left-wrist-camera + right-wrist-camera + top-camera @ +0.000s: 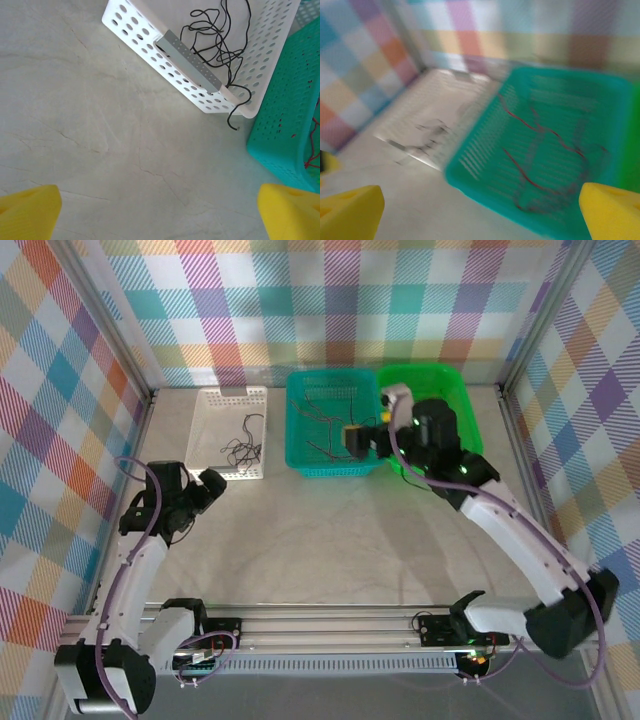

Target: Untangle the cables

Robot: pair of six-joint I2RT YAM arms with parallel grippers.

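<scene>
Cables (522, 172) look thin, limp and light; they will likely snag on the basket (480, 165) mesh. Pinch at a raised loop and lift gently. Both jaws released, empty.

Pale, scuffed surface (330, 530) is carrying three baskets in a row at the far end. White basket (210, 440) is sitting left, apart from the teal basket (335, 470), which is butting against the green basket (447, 380). Black cable (235, 107) is hanging over the white basket's corner, its tip lying on the surface.
</scene>
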